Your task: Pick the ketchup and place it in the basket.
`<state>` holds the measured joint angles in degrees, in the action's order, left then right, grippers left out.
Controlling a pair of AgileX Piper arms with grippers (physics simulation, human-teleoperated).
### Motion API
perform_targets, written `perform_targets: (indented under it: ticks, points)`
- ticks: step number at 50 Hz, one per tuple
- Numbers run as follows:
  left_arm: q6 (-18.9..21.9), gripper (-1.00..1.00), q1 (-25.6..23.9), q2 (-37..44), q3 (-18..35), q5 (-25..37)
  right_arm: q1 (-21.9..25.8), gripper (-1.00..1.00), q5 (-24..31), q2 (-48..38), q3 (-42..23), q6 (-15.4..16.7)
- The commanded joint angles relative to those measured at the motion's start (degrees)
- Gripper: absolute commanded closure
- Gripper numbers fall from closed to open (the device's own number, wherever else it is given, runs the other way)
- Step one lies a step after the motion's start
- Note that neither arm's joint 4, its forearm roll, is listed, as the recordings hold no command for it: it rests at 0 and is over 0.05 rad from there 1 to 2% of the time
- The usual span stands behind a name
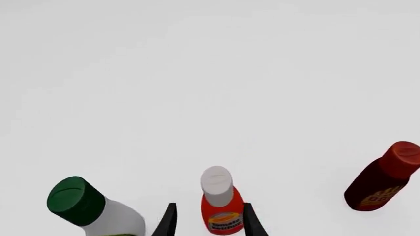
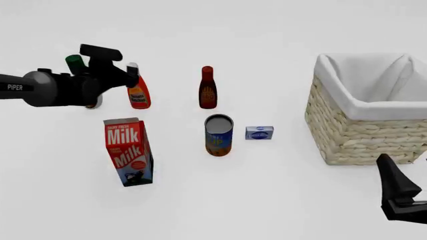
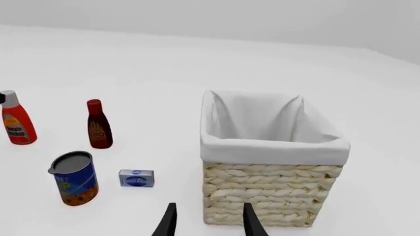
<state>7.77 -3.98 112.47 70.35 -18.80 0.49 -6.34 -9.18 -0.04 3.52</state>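
Observation:
The ketchup (image 1: 221,212), a red-orange squeeze bottle with a whitish cap, stands upright between the two fingers of my left gripper (image 1: 209,206). That gripper is open, with a gap on one side of the bottle. In the front view the left gripper (image 2: 127,78) is at the ketchup's (image 2: 139,96) neck, at the back left of the table. The basket (image 2: 353,135), woven wicker with white lining, stands at the right. My right gripper (image 3: 210,219) is open and holds nothing, a little short of the basket (image 3: 269,191); it shows low at the right (image 2: 399,192).
A white bottle with a green cap (image 2: 75,62) stands just left of the ketchup, and a dark-red bottle (image 2: 207,88) to its right. Nearer are a milk carton (image 2: 128,151), a blue can (image 2: 219,135) and a small blue box (image 2: 259,132).

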Motion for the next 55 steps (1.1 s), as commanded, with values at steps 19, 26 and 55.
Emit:
perform_targets:
  ticks: [19,26,55]
  points:
    - [-1.11,-1.0,-1.2,4.76,4.79,1.23,-0.16,-1.0,-2.53,-3.6,0.0,0.17]
    - [-1.25,-1.0,-1.4,5.47,6.3,1.72,-0.16,-1.0,-3.14,-4.37,-0.01,0.08]
    - [-1.34,-1.0,-1.66,8.94,10.4,2.3,-0.49,-1.0,-4.68,-6.71,0.0,0.15]
